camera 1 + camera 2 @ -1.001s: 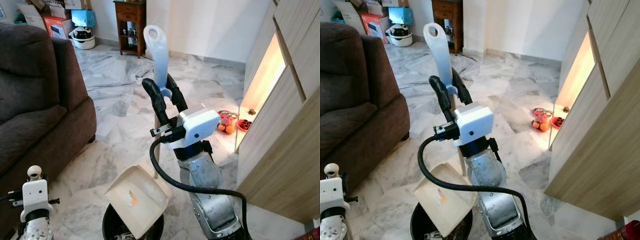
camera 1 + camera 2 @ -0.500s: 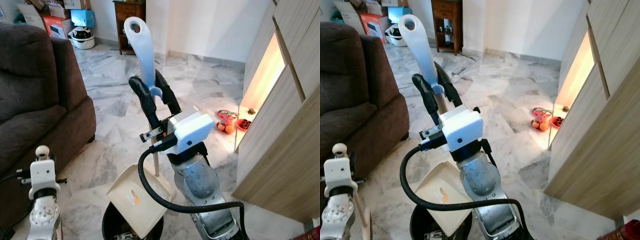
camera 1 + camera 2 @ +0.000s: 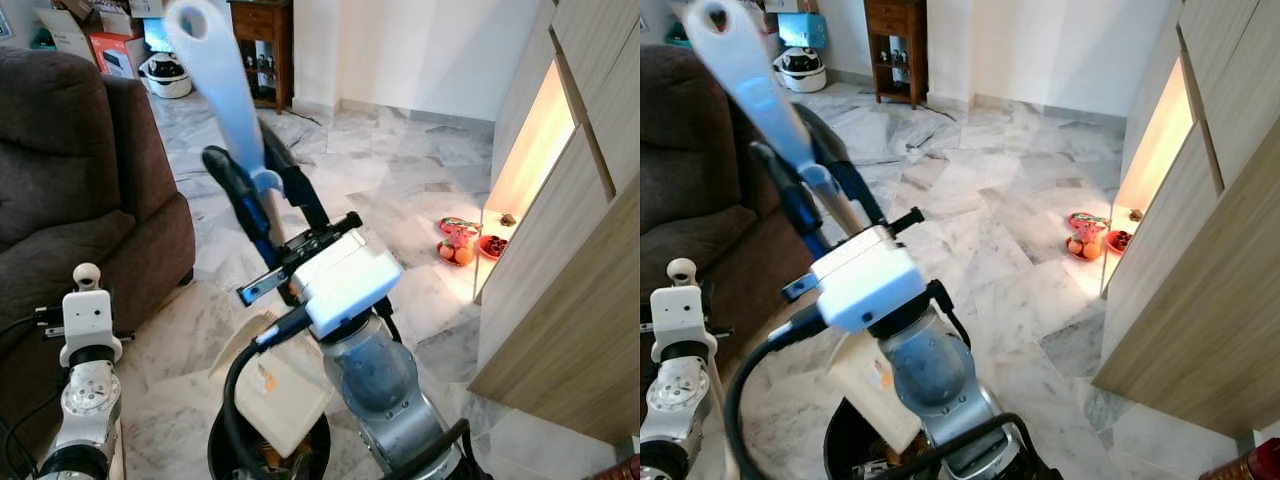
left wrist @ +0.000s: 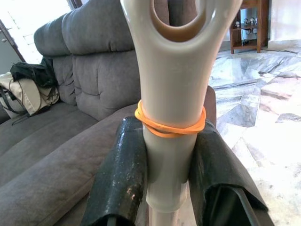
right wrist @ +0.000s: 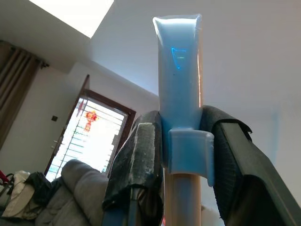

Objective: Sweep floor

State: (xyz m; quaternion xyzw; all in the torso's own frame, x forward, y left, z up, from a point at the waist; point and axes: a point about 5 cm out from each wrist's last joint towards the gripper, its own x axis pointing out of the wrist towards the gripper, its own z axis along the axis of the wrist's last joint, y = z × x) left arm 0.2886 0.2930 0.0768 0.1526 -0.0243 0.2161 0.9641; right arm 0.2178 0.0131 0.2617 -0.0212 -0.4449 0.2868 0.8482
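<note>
Nearest the robot, a black bin is standing at its feet, and the cream dustpan is hanging tilted over the bin's mouth, apparently tipping its load in. Dark scraps are showing inside the bin, though what they are cannot be told. The right gripper is clamping the dustpan's pale blue handle between both fingers, just below where the handle widens, and is holding it leaning toward the sofa. The left gripper is squeezing a cream handle ringed by an orange rubber band, presumably the broom's; its brush end is out of sight.

So the job is looking well advanced: a pickup is being emptied, which is usually the closing step of a sweeping pass. The marble floor beyond is looking mostly free of litter. Farther off, a small pile of red and orange items is lying beside the lit cabinet, and I cannot tell whether that is debris awaiting sweeping. Boxes and a wooden side table are standing by the far wall.
</note>
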